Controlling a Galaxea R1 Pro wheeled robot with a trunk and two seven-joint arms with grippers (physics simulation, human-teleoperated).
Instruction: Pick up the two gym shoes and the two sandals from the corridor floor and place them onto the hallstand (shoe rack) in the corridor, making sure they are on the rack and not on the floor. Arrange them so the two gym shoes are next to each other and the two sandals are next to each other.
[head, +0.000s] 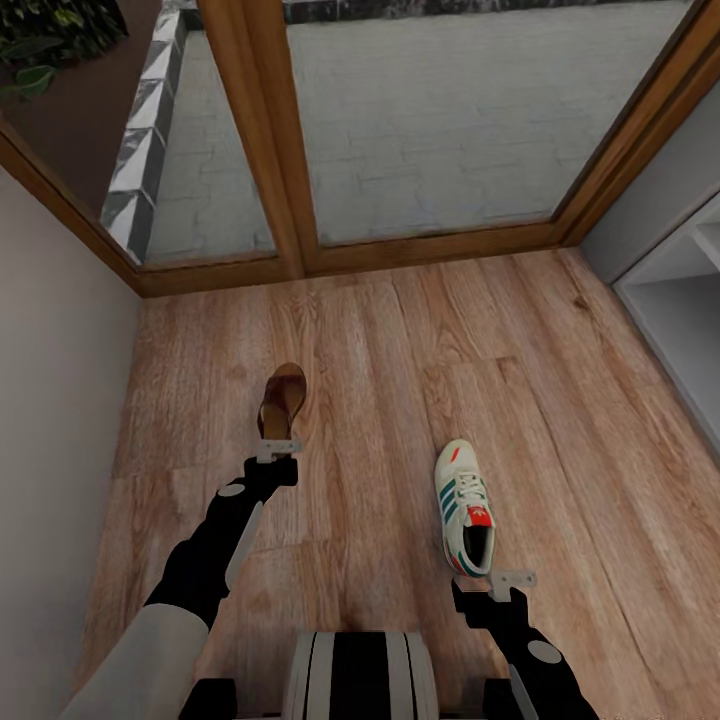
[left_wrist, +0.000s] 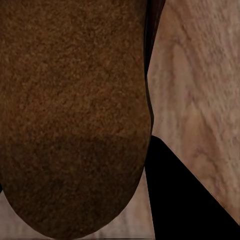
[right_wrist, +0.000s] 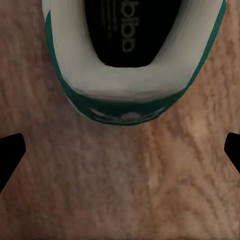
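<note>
A dark brown sandal (head: 283, 398) lies on the corridor floor (head: 380, 340) left of centre. My left gripper (head: 279, 447) is at its heel end. In the left wrist view the sandal's footbed (left_wrist: 75, 110) is very close, one dark finger (left_wrist: 175, 200) sits against its edge, and the other finger is hidden behind it. A white gym shoe (head: 464, 505) with green stripes and a red tongue lies to the right, toe pointing away. My right gripper (head: 511, 579) hovers open just behind its heel (right_wrist: 132, 107), fingers apart and touching nothing.
The light-grey hallstand (head: 680, 310) stands along the right wall with an open shelf facing the corridor. Wood-framed glass doors (head: 300, 150) close off the far end. A plain wall (head: 50, 380) runs along the left. My base (head: 355, 675) is at the near edge.
</note>
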